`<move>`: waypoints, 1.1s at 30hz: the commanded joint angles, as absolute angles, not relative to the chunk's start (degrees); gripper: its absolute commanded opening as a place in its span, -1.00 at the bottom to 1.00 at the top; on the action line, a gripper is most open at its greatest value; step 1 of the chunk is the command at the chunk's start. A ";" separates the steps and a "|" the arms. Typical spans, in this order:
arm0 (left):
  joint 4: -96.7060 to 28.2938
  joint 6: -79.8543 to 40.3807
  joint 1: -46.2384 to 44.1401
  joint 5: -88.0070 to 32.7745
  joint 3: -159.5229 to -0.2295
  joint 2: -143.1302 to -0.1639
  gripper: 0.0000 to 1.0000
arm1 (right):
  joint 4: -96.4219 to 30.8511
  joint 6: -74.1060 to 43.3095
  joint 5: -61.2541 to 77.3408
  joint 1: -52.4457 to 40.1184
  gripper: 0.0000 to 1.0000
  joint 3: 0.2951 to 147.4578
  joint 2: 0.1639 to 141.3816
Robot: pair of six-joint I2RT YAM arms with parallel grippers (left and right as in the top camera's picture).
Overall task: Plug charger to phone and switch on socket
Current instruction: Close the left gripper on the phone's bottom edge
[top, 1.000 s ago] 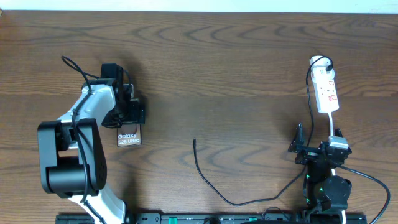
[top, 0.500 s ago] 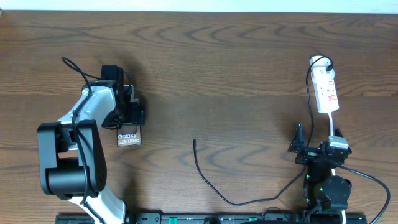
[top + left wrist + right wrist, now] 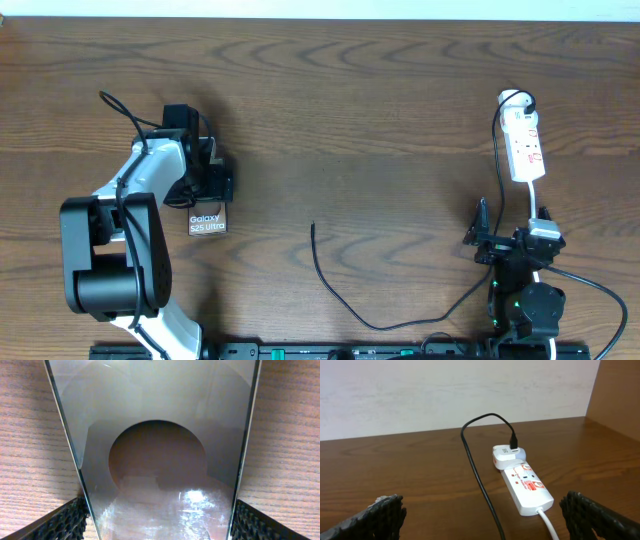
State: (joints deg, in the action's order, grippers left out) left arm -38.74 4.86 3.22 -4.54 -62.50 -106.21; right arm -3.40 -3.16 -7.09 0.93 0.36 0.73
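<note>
The phone (image 3: 207,223) lies at the left of the table, its end with white "Galaxy" lettering showing past my left gripper (image 3: 208,195). In the left wrist view its glossy brownish face (image 3: 160,435) fills the gap, and both pads (image 3: 65,522) sit against its long edges, so my left gripper (image 3: 160,522) is shut on it. The charger cable (image 3: 335,295) has its free tip (image 3: 313,226) at mid-table. It curves along the front edge and up to the white plug (image 3: 507,455) in the socket (image 3: 525,148). My right gripper (image 3: 510,232) is open, just short of the socket (image 3: 527,485).
The socket's white cord (image 3: 547,522) runs back toward my right arm's base (image 3: 525,300), beside the black charger cable (image 3: 480,480). A pale wall (image 3: 460,390) stands behind the table's far edge. The left arm's base (image 3: 224,353) sits at the front left.
</note>
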 commanded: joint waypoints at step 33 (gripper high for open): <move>-31.35 8.38 3.42 -7.29 -53.41 -108.01 0.76 | -3.64 -2.48 -7.16 0.75 0.98 0.32 0.60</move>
State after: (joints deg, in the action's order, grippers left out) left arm -31.97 7.55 3.20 -4.08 -57.23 -102.98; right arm -3.40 -3.16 -7.09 0.93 0.36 0.73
